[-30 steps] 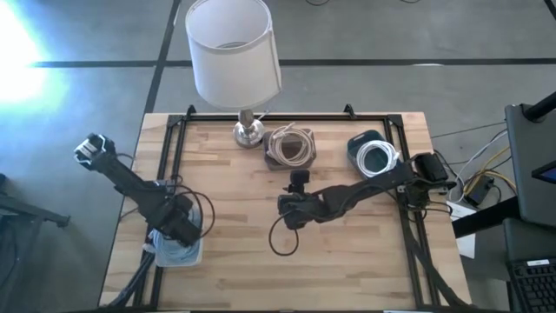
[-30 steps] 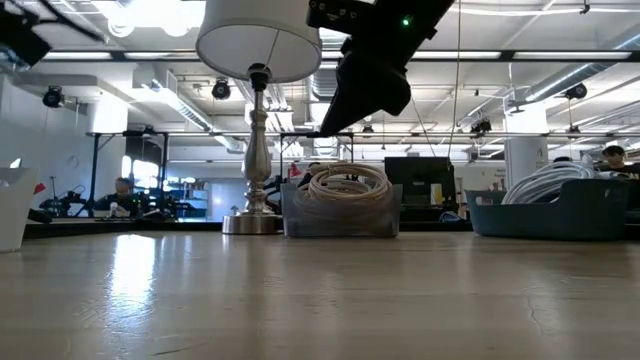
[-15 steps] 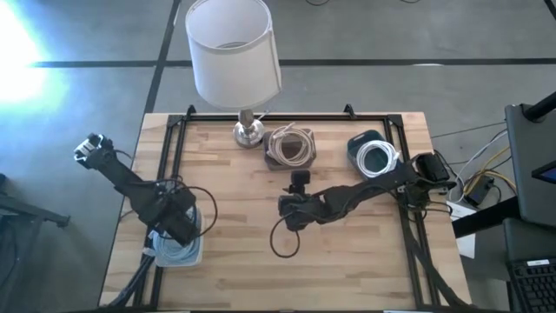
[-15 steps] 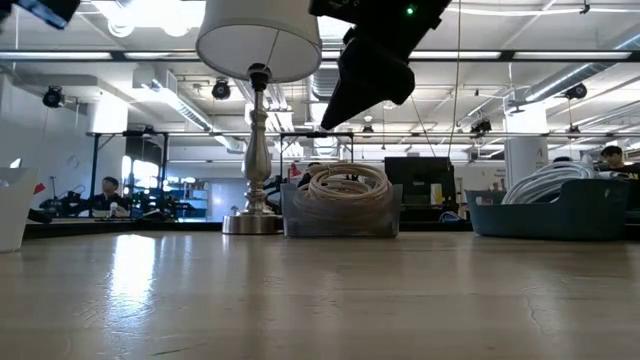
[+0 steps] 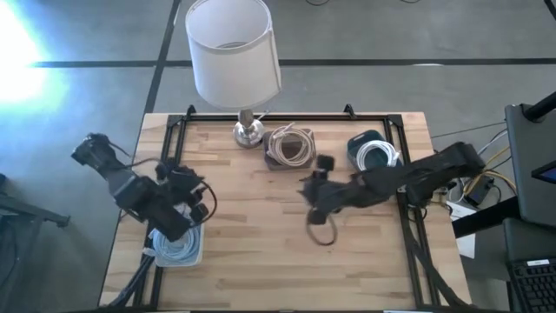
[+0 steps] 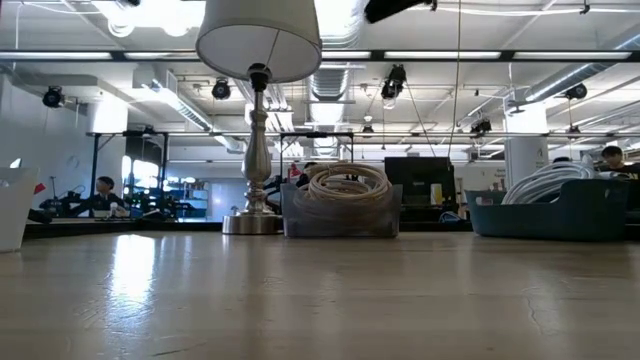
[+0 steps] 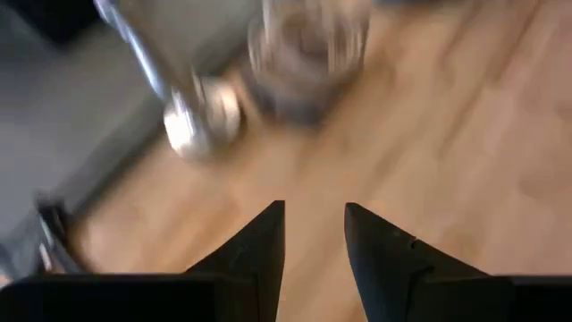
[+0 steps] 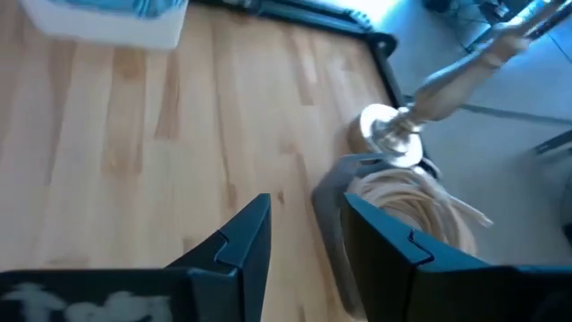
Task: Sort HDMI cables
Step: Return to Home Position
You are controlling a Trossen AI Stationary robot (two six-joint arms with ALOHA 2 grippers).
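Three bins hold coiled HDMI cables. Beige coils lie in a bin (image 5: 291,148) at the far middle, also seen in the low view (image 6: 340,198). White coils lie in a dark blue bin (image 5: 375,157) at the far right. Light blue coils lie in a white bin (image 5: 178,248) at the near left. My left gripper (image 5: 200,198) hangs above the table just beyond the white bin, open and empty (image 7: 315,224). My right gripper (image 5: 310,191) hangs over the table's middle, near the beige bin, open and empty (image 8: 306,219).
A lamp with a white shade (image 5: 233,50) and metal base (image 5: 248,132) stands at the far edge, left of the beige bin. A black frame (image 5: 178,130) runs round the table. A black robot wire loop (image 5: 323,231) hangs under my right arm.
My left gripper has risen from over the white bin of light blue coils and swung toward the table's far right. My right gripper has gone up and toward the table's right and far edge, nearly leaving the low view.
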